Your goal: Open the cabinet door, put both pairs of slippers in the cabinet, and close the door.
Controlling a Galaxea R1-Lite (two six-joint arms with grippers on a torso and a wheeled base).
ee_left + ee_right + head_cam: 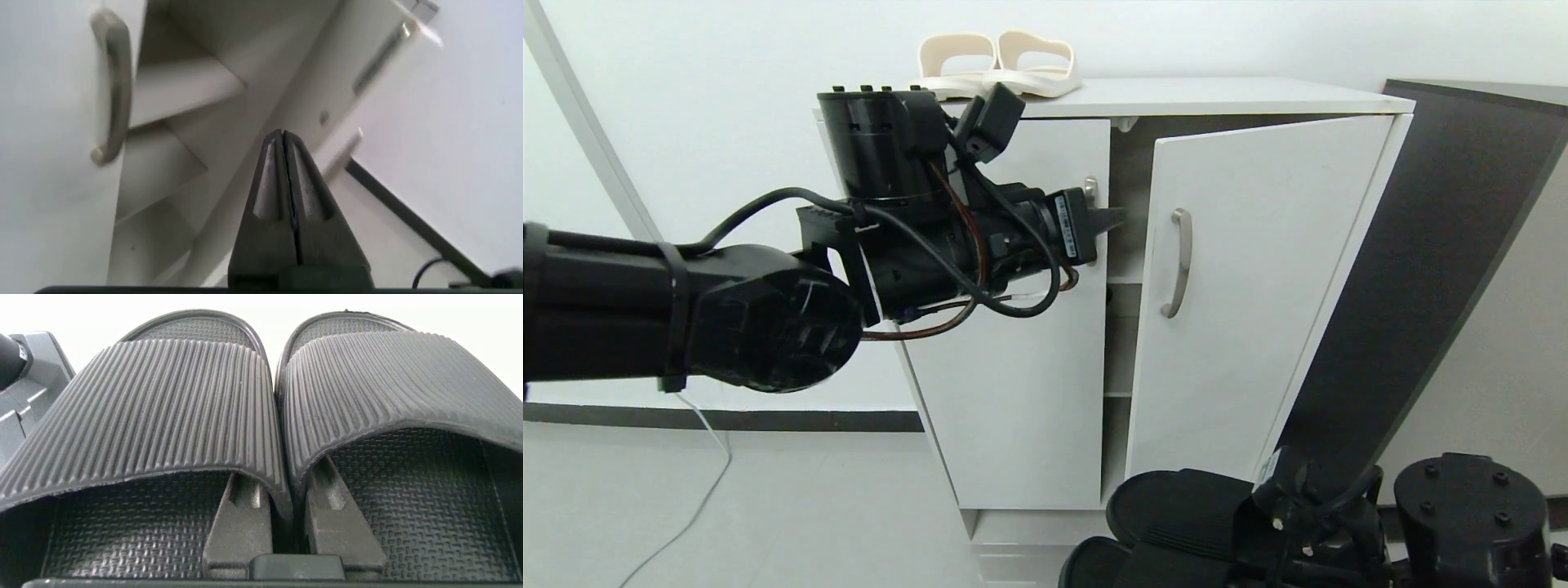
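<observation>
The left arm [605, 310] is matte black, built of thick round links, with a glossy domed joint cap [784, 327] and a black strap [674, 310] around the forearm. Black cables [776, 193] and a reddish-brown cable [923, 329] loop about the wrist, by a cylindrical housing [874, 139] rimmed with small screws, a boxy camera [990, 118] and a white barcode label [1066, 224]. The left jaws are dark grey wedges with recessed faces. The right arm [1327, 523] has a round black cap [1462, 490] with four screws. The right jaws are grey with triangular hollows.

bright, even light washed the white cabinet [1013, 392]; soft shadow filled its open interior (darkest near the top), vertical edges splayed.
</observation>
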